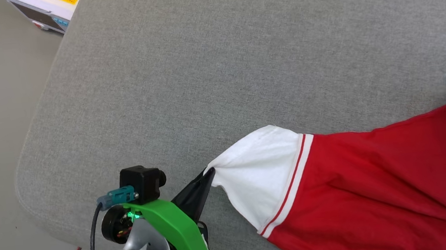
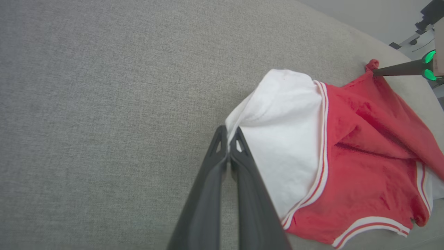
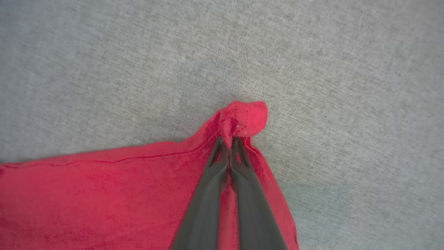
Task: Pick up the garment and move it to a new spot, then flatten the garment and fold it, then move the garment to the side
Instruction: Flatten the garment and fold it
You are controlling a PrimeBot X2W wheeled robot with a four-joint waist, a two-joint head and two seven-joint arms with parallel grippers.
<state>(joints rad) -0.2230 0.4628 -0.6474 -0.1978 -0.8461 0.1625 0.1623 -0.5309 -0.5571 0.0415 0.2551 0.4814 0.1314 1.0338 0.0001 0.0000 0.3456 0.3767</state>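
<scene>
The red knit shirt with white sleeve (image 1: 379,191) was cut off by the head view's right and bottom edges.

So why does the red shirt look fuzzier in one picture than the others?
Head view: sharp, evenly lit, only soft shadows around the garment. Left wrist view: sharp too, but paler, the red washed toward pink. Right wrist view: soft all over, the right gripper and grey cushion weave smeared, the red oversaturated.

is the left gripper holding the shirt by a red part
No, in the left wrist view the left gripper is pinched shut on the edge of the white sleeve end of the garment.
</scene>
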